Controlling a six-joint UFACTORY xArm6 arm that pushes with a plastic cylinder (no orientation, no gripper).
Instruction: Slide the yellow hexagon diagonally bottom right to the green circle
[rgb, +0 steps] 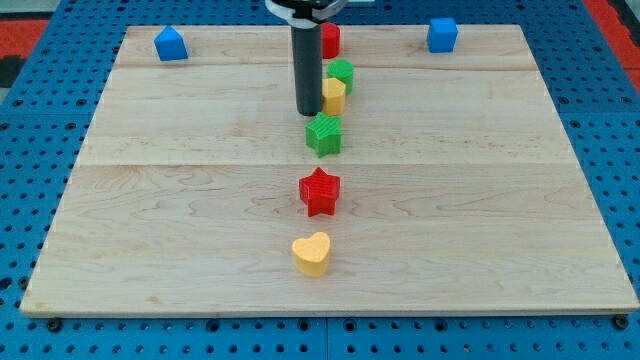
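On the pale wooden board (150, 230) you see a green star (324, 133) just above centre, a red star (320, 191) at six o'clock from it, and a yellow heart (312, 253) farther down the same line. Near the board's far edge, at twelve o'clock, a red block (331, 40) shows only in part. Blue blocks sit at the corners: one (171, 44) at ten o'clock, a cube (442, 34) at two.

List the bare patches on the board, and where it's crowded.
Free: the view's left half between the blue block and the bottom edge; the view's right half below the blue cube. Crowded: the centre column, with my tip beside the yellow hexagon, green circle, green star, red star, yellow heart.
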